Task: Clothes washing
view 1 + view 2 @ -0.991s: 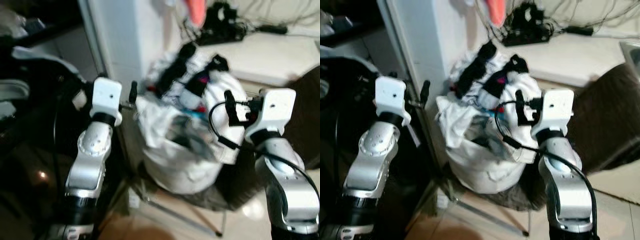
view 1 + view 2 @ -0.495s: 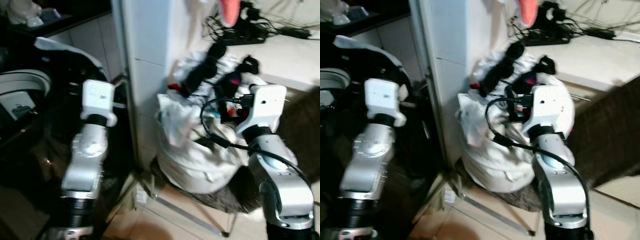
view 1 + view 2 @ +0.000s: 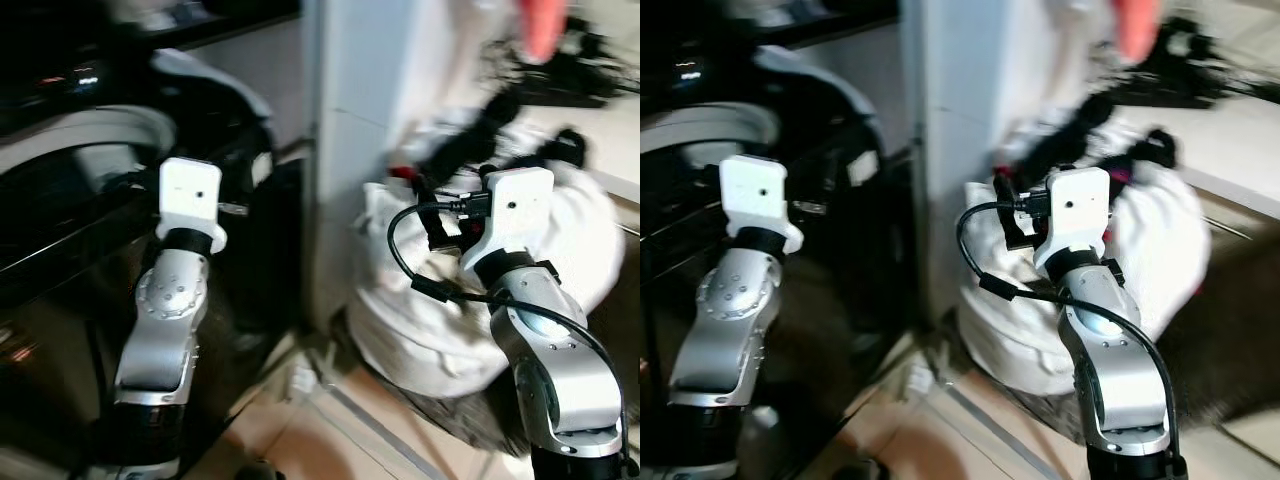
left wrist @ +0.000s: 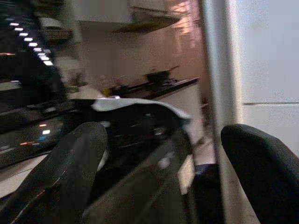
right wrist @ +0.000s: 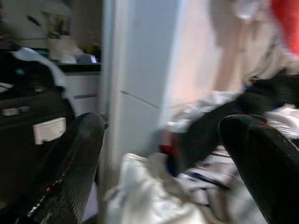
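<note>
A dark washing machine (image 3: 70,230) stands at the robot's left, a white wall corner (image 3: 360,110) beside it. Right of the corner, a white bundle of clothes (image 3: 560,260) sits low near the floor. Ahead of the right gripper (image 5: 161,177), it lies beyond empty, parted jaws; the left gripper (image 4: 161,177), jaws likewise apart, faces the machine.

A white tiled pillar (image 3: 365,120) stands as the landmark, with a tangle of black cables (image 3: 590,70) on the pale counter (image 3: 1240,130) behind it to the right, and beige floor tiles (image 3: 330,440) at its foot.
</note>
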Controlling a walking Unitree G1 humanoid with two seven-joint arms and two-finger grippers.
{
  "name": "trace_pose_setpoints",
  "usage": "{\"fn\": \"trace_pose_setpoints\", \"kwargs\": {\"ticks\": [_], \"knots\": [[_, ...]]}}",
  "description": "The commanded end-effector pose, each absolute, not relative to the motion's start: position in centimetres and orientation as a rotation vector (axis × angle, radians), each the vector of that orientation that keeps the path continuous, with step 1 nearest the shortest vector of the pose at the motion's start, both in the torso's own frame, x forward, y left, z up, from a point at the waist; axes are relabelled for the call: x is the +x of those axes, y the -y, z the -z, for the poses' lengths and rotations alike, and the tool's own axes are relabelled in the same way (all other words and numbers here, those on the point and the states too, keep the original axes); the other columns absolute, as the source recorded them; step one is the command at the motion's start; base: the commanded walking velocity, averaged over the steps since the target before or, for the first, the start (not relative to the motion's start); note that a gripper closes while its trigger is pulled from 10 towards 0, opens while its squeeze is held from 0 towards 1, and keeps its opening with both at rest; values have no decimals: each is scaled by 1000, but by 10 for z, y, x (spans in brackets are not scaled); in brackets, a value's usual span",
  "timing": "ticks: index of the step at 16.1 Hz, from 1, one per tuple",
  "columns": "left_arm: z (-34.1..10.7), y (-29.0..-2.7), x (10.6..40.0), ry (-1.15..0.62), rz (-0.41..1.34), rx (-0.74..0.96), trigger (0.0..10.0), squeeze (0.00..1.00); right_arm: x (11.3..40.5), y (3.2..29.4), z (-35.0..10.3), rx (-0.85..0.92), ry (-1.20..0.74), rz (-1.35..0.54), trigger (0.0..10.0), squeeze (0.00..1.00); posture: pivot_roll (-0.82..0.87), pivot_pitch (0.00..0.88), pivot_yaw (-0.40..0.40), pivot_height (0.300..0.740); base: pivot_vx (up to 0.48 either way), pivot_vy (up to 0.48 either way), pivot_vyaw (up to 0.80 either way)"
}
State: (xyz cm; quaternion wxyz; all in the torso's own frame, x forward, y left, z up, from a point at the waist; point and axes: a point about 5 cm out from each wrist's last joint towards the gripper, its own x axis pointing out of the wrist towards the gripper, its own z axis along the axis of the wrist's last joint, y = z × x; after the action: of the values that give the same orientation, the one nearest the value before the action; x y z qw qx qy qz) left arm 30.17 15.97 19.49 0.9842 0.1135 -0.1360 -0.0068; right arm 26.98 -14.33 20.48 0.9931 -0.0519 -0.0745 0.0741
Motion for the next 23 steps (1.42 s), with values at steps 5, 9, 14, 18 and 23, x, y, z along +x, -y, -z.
{"fn": "trace_pose_setpoints", "kwargs": {"ticks": [5,9,14,18,23], "knots": [[-200,-150,303,280,94,216,10000,0,266,157,-210,-32,169,-31,10000,0,-26,0,34,740,153,0,0],[-196,-148,306,260,104,193,10000,0,262,157,-203,-33,119,-4,10000,0,-40,0,55,740,270,0,0],[-192,-155,304,226,83,178,10000,0,259,157,-208,-86,149,15,10000,0,-40,0,54,740,280,0,0],[-196,-155,301,242,69,179,10000,0,255,158,-222,-59,185,-2,10000,0,-32,0,20,740,279,0,0],[-196,-151,300,239,74,174,10000,0,259,159,-216,-108,134,-7,10000,0,-32,0,6,740,52,0,0]]}}
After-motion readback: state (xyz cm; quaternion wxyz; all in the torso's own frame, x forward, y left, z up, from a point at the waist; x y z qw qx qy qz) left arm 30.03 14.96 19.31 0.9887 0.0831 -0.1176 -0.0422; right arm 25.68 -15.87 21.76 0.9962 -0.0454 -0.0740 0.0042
